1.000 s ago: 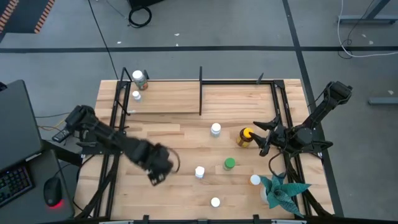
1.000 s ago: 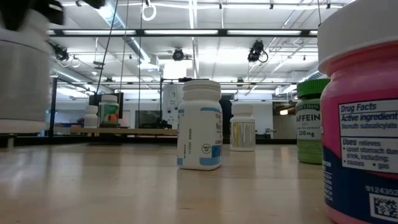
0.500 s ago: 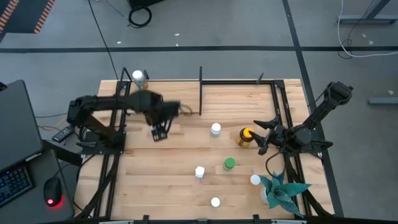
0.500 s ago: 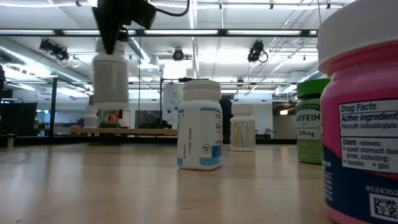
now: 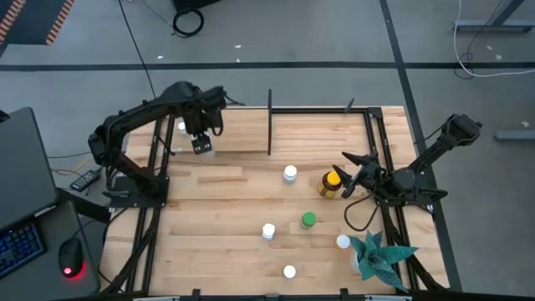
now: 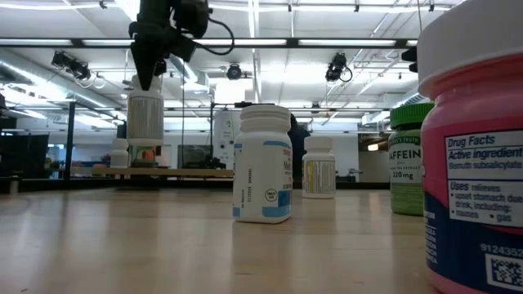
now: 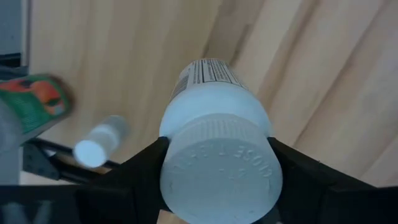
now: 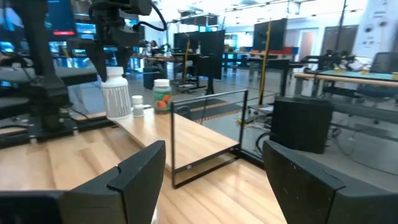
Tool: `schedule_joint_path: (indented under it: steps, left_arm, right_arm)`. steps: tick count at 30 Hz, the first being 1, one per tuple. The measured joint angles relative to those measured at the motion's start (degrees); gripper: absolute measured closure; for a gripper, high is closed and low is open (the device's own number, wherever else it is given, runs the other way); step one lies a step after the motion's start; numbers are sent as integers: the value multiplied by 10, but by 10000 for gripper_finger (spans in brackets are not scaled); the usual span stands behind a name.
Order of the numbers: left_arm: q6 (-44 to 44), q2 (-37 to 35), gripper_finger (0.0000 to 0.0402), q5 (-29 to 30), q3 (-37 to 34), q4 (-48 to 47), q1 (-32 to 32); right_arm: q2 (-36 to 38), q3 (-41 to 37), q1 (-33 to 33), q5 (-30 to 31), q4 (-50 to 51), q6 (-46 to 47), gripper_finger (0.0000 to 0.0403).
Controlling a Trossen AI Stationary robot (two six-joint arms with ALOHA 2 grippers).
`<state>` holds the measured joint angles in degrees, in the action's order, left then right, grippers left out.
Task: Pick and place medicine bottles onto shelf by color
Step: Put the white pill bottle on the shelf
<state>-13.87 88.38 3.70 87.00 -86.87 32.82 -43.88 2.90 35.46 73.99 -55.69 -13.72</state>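
My left gripper hangs over the left section of the light-wood shelf, shut on a white medicine bottle. A green-and-orange-labelled bottle and a small white one stand upright on that section beside it. My right gripper is open at the table's right side, just right of the amber bottle with the yellow cap, touching nothing. White bottles and a green-capped one stand on the tabletop. My left gripper pinches the white bottle by its ribbed white cap, one dark finger on each side. The fingers come from above, pointing down. The bottle hangs upright below them, lifted clear of the shelf plank.
A black upright divider splits the shelf, and thin black posts frame it. One more white-capped bottle and a teal spiky plant stand near the table's near right corner. A pink-labelled bottle sits close to the low camera.
My left gripper, shut on the white bottle all along, has swung from the near-left part of the table toward the far edge, and now hangs over the shelf's left section. The bottle has stayed upright in the hold.
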Motion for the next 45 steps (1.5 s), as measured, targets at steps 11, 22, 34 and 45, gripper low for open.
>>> schedule_joint_path:
  steps: [11, 22, 34, 45]
  left_arm:
    - [-52, 0, 163, 2, -1, 24, 48]
    - [-101, 1, 160, 4, -24, 60, 100]
    - [-114, 15, 159, 3, -24, 70, 146]
    - [-108, 28, 157, 1, -24, 63, 146]
  right_arm:
    - [0, 0, -12, -2, 0, 3, 128]
    - [0, 0, -12, -1, -5, 10, 128]
    - [0, 0, 1, -1, -4, 20, 128]
    - [0, 0, -1, -1, -9, -2, 128]
